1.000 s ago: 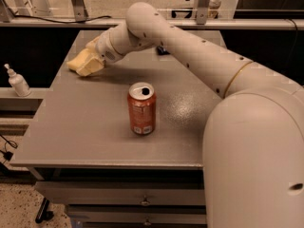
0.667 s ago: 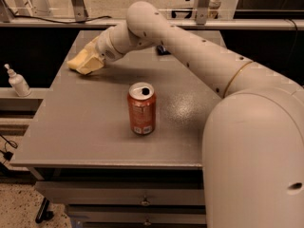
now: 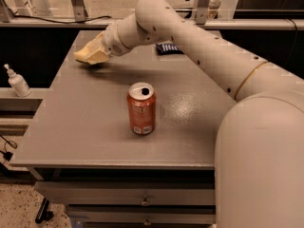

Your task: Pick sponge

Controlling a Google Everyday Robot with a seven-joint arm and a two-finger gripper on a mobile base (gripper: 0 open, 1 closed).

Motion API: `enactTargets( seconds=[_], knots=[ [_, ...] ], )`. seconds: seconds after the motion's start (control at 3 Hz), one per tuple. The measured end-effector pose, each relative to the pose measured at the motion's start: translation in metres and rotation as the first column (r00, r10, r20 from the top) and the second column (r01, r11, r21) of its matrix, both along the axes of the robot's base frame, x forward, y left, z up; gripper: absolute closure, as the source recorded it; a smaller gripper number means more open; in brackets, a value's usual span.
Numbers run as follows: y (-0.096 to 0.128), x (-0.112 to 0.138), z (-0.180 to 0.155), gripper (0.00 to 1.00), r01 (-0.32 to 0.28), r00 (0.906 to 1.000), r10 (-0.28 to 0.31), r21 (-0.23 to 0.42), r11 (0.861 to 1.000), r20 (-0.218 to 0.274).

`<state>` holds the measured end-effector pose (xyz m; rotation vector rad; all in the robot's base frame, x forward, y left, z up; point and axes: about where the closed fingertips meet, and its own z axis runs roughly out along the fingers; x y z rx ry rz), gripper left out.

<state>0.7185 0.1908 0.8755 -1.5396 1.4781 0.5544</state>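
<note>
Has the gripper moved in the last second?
Yes. The gripper, at the table's far left, shifted slightly upward, away from the unmoved soda can.

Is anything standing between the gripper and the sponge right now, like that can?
Nothing visible does. The gripper is right at the sponge, over the far left part of the table; their pale-yellow shapes merge. The soda can stands mid-table, nearer the camera, clear of them.
</note>
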Motion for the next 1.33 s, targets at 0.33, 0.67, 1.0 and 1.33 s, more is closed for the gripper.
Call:
enactTargets(
  seconds=[0.33, 0.67, 1.0, 1.33],
  knots=[
    [-0.026, -0.004, 0.024, 1.0, 0.01, 0.9982, -0.01, 0.002, 1.0, 0.058],
    [-0.052, -0.014, 0.047, 1.0, -0.01, 0.995, 0.007, 0.027, 1.0, 0.099],
    [-0.088, -0.027, 0.065, 1.0, -0.061, 0.9918, 0.051, 0.081, 0.995, 0.117],
    [-0.088, -0.027, 0.065, 1.0, -0.061, 0.9918, 0.052, 0.081, 0.995, 0.117]
  ],
)
